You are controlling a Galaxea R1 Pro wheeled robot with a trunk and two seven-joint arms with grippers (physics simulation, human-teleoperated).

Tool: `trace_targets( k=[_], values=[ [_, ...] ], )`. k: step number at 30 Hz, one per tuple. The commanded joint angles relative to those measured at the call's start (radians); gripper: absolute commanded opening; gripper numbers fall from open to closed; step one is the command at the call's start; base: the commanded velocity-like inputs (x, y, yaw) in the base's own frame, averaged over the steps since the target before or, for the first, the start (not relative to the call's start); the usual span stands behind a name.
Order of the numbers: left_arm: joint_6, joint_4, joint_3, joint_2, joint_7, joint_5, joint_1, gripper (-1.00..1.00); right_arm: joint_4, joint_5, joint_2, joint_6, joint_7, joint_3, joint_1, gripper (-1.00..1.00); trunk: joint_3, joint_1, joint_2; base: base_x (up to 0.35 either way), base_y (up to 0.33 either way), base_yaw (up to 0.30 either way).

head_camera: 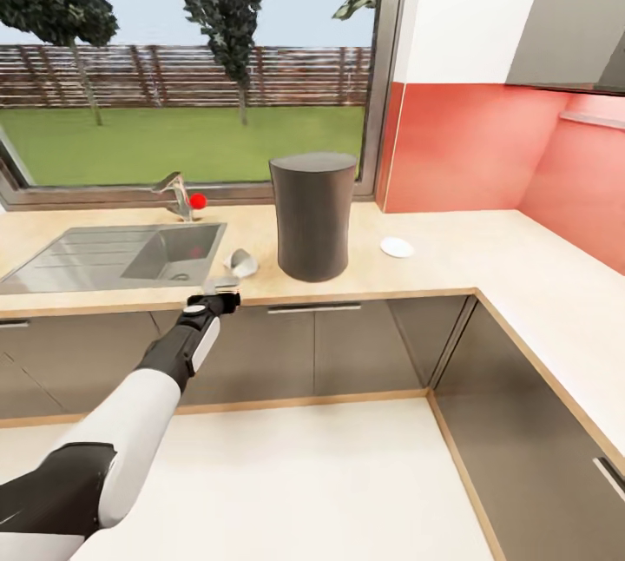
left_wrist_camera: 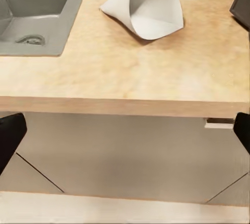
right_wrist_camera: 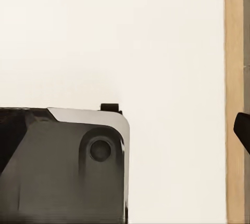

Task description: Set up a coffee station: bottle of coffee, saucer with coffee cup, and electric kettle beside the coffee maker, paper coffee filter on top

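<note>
Beige wood-grain counter (head_camera: 486,270) is carrying the coffee maker (head_camera: 312,215), a tall dark grey drum standing upright in front of the window (head_camera: 187,66), just beside the steel sink (head_camera: 113,255). A white paper filter (head_camera: 240,263) is lying on the counter between sink and drum, near the front edge; the left wrist view is showing it as a folded cone (left_wrist_camera: 145,6) resting on its side. A small white saucer (head_camera: 397,247) is sitting on the other side of the drum, a little apart from it. The left gripper (head_camera: 219,290) is reaching out at the counter's edge, just short of the filter, its fingers (left_wrist_camera: 9,138) spread wide and holding nothing. The right gripper (right_wrist_camera: 245,130) is pointing down at pale floor (right_wrist_camera: 130,36); whether it is spread or pressed together cannot be told.
</note>
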Motion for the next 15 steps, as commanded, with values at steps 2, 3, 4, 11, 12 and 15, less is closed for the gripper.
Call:
trace_targets(
  k=[2,3,4,11,12,15],
  values=[
    [0.004,0.004,0.0,-0.001,0.001,0.002,0.011,1.0,0.011,0.009,0.002,-0.001,0.0,-0.004,0.0,1.0,-0.002,0.0,-0.002,0.0,0.0,0.0],
    [0.003,0.01,-0.001,-0.003,-0.002,0.002,0.015,1.0,0.016,0.009,0.004,-0.001,0.001,-0.004,0.0,1.0,-0.002,0.0,-0.002,0.0,0.0,0.0],
    [0.002,0.015,-0.001,-0.003,-0.004,0.002,0.017,1.0,0.022,0.009,0.006,-0.001,0.001,-0.004,0.0,1.0,-0.002,0.0,-0.002,0.0,0.0,0.0],
    [-0.001,0.027,-0.005,-0.007,-0.006,-0.031,0.057,1.0,0.062,0.005,0.021,-0.006,0.004,-0.005,0.0,1.0,-0.002,0.0,-0.002,0.14,0.0,0.0],
    [-0.001,0.027,-0.005,-0.007,-0.006,-0.034,0.06,1.0,0.067,0.005,0.022,-0.007,0.004,-0.005,0.0,1.0,-0.002,0.0,-0.002,0.294,0.0,0.0],
    [-0.001,0.026,-0.005,-0.007,-0.006,-0.036,0.062,1.0,0.084,0.005,0.021,-0.007,0.003,-0.006,0.0,1.0,-0.002,0.0,-0.002,0.314,0.0,0.0]
  ],
)
